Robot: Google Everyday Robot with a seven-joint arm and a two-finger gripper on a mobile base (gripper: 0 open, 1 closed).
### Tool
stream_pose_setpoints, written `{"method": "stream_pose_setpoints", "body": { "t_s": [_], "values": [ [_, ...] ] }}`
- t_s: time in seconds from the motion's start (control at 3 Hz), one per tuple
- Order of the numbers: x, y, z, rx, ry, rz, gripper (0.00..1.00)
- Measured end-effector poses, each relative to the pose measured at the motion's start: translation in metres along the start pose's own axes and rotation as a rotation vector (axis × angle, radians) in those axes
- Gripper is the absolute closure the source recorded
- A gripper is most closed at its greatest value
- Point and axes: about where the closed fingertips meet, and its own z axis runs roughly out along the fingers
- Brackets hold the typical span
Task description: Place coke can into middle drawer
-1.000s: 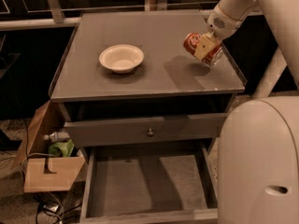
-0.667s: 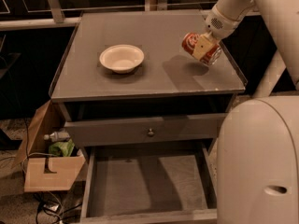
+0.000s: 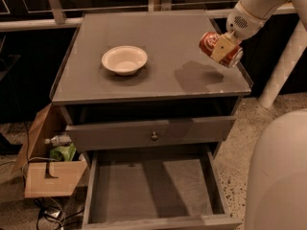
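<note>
Nearest, the middle drawer [image 3: 152,191] stands pulled open, its flat floor bare. Beside it at right is the robot's pale body [image 3: 280,176]; at left, a cardboard box [image 3: 52,177] on the ground. Above the drawer, a closed drawer front [image 3: 120,135] carries a small round knob [image 3: 154,136]. On the table [image 3: 168,37], a pale bowl [image 3: 124,60] sits left of centre. The coke can [image 3: 209,41] hangs in the air over the table's right edge, clenched in the claw [image 3: 222,50]. Its long axis lies close to horizontal, tilted, one end pointing up-left and the silver-rimmed end down-right. Its shadow [image 3: 196,75] falls on the table below. The white arm [image 3: 249,13] rises to the upper right.
</note>
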Motion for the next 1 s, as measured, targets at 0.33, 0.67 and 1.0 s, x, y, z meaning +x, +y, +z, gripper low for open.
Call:
{"method": "stream_pose_setpoints", "body": {
  "t_s": [0.33,0.67,1.0],
  "values": [
    [0.0625,0.0276,-0.0125,-0.024,0.037,0.073,1.0],
    [0.066,0.0299,-0.0068,-0.032,0.048,0.074,1.0],
    [0.0603,0.0248,-0.0052,-0.041,0.028,0.075,1.0]
  ]
}}
